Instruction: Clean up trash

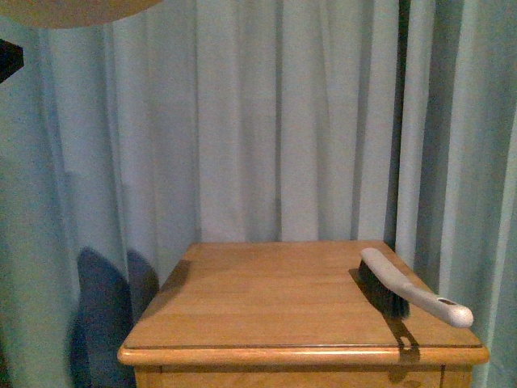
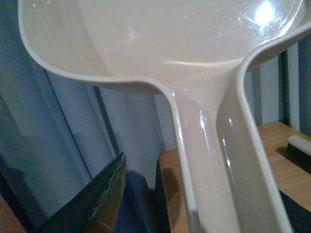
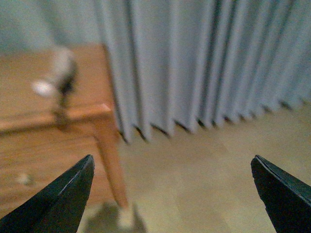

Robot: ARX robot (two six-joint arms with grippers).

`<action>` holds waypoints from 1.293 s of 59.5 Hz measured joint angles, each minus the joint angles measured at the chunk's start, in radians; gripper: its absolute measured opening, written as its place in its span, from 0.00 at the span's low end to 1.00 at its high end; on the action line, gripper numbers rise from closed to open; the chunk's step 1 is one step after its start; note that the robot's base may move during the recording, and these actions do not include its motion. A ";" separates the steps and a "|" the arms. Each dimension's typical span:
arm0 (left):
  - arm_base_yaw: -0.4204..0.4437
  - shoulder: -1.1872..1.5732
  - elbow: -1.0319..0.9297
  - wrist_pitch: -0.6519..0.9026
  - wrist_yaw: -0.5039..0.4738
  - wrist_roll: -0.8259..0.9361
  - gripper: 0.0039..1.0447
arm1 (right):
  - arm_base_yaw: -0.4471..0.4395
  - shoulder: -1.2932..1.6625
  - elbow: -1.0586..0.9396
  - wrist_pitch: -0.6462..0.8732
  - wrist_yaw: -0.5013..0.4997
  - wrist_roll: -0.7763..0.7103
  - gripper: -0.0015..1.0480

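The trash is out of view in every frame. My left gripper [image 2: 204,204] is shut on the handle of a cream plastic dustpan [image 2: 160,43], whose pan fills most of the left wrist view. A curved edge of the dustpan [image 1: 73,10] shows at the top left of the front view. A hand brush [image 1: 404,287] with a pale handle and dark bristles lies near the right edge of the wooden table [image 1: 266,299]. My right gripper [image 3: 172,194] is open over the floor beside the table, with nothing between its fingers. That view is blurred.
Grey-blue curtains [image 1: 283,121] hang close behind and beside the table. The right wrist view shows the table's leg [image 3: 114,160] and pale wooden floor [image 3: 209,165]. The brush handle overhangs the table's right front corner.
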 joint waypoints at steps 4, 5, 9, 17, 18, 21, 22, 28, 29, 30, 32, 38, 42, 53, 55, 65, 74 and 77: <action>0.000 0.000 0.000 0.000 0.001 -0.002 0.60 | 0.033 0.104 0.035 -0.006 0.060 0.035 0.93; 0.001 0.000 -0.001 -0.001 0.002 -0.002 0.60 | 0.033 0.134 0.050 0.002 0.053 0.042 0.93; 0.001 0.000 -0.003 -0.002 0.001 -0.002 0.60 | 0.027 0.217 0.105 0.048 0.005 0.049 0.93; 0.001 0.000 -0.003 -0.002 0.001 -0.002 0.60 | -0.028 0.426 0.273 0.133 -0.179 0.051 0.93; 0.001 0.000 -0.003 -0.002 0.001 -0.003 0.60 | -0.037 0.462 0.301 0.137 -0.206 0.051 0.93; 0.001 0.000 -0.003 -0.002 0.001 -0.003 0.60 | -0.053 0.558 0.373 0.144 -0.263 0.049 0.93; 0.001 0.000 -0.003 -0.002 0.001 -0.003 0.60 | -0.057 0.599 0.404 0.143 -0.283 0.049 0.93; 0.001 0.000 -0.003 -0.002 0.001 -0.003 0.60 | -0.068 0.801 0.570 0.117 -0.359 0.045 0.93; 0.001 0.000 -0.003 -0.002 0.001 -0.003 0.60 | -0.068 0.821 0.587 0.113 -0.367 0.045 0.93; 0.001 0.000 -0.003 -0.002 0.001 -0.002 0.60 | -0.069 0.859 0.623 0.101 -0.379 0.045 0.93; 0.001 0.000 -0.003 -0.002 0.001 -0.003 0.60 | -0.070 0.927 0.677 0.080 -0.389 0.044 0.93; 0.001 0.000 -0.003 -0.002 -0.002 -0.003 0.60 | -0.069 1.116 0.828 0.009 -0.426 0.043 0.93; 0.001 0.000 -0.003 -0.002 0.000 -0.003 0.60 | -0.069 1.213 0.917 -0.033 -0.452 0.052 0.93; 0.001 0.000 -0.003 -0.002 0.000 -0.003 0.60 | -0.044 1.447 1.123 -0.107 -0.444 0.095 0.93; 0.001 0.000 -0.003 -0.002 0.001 -0.003 0.60 | -0.035 1.484 1.149 -0.113 -0.444 0.105 0.93; 0.001 0.000 -0.003 -0.002 0.001 -0.003 0.60 | 0.007 1.605 1.231 -0.120 -0.443 0.153 0.93; 0.001 0.000 -0.003 -0.002 0.001 -0.003 0.60 | 0.035 1.681 1.290 -0.118 -0.438 0.179 0.93; 0.001 0.000 -0.003 -0.002 0.001 -0.003 0.60 | 0.042 1.700 1.304 -0.119 -0.436 0.185 0.93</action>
